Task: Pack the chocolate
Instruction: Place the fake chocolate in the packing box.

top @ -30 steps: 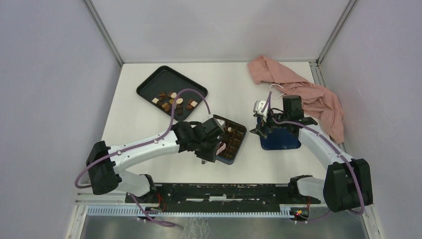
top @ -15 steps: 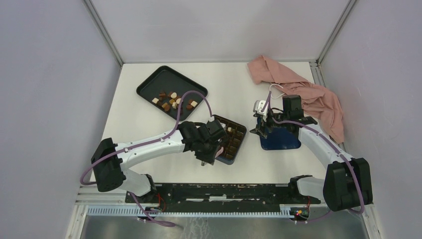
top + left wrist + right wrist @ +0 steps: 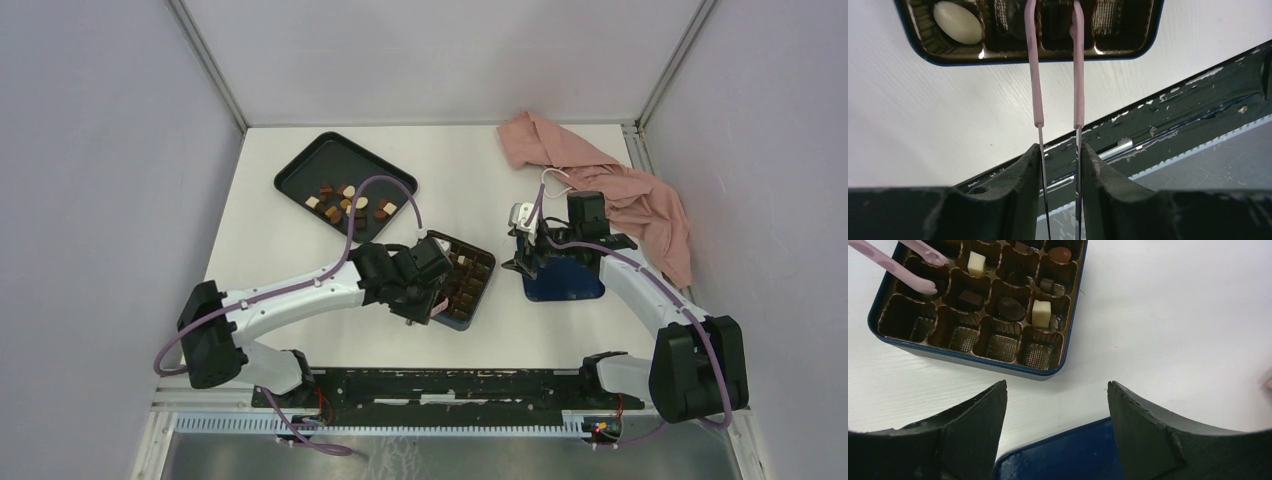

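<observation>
Left wrist view: left pincer (image 3: 1060,150) clamped on pink tweezers (image 3: 1034,75), tips apart over box (image 3: 1118,35) | loose chocolate (image 3: 348,203) on tray (image 3: 300,172), behind-left of it, left arm nearer; some pieces already boxed | right pincer (image 3: 1057,385) apart, empty.

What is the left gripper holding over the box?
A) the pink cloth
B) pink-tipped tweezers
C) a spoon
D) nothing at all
B: in the left wrist view, the left gripper pinches pink-tipped tweezers between its fingers, and their tips reach into the blue box.
</observation>
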`<state>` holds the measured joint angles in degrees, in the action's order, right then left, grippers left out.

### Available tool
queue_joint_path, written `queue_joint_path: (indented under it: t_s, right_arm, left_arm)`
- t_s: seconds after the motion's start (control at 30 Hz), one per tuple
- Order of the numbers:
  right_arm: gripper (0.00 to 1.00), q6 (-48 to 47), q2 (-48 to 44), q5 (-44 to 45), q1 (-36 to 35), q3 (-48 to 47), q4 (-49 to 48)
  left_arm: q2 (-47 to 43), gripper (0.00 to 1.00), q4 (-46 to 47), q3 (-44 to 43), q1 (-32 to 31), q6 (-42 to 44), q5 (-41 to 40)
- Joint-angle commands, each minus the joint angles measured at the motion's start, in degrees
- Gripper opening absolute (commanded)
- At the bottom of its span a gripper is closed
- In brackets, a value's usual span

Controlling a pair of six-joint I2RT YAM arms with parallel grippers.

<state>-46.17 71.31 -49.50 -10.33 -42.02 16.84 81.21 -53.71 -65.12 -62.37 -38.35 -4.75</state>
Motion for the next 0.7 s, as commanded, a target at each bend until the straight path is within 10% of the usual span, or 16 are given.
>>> queue_joint_path:
  t_s: [0.0,0.67]
  right_arm:
    - [0.79,-2.48,-1.46,-2.79,0.23,-0.49,-1.23]
    - [0.79,-5.33,-2.84,-11.54,0.22,1.38,-1.49]
  left_arm:
    - [-6.44,0.39,3.31,-3.51,0.38,-0.02,-4.93]
    - [-16.44,0.25,19.67,7.77,13.46,4.42,9.36]
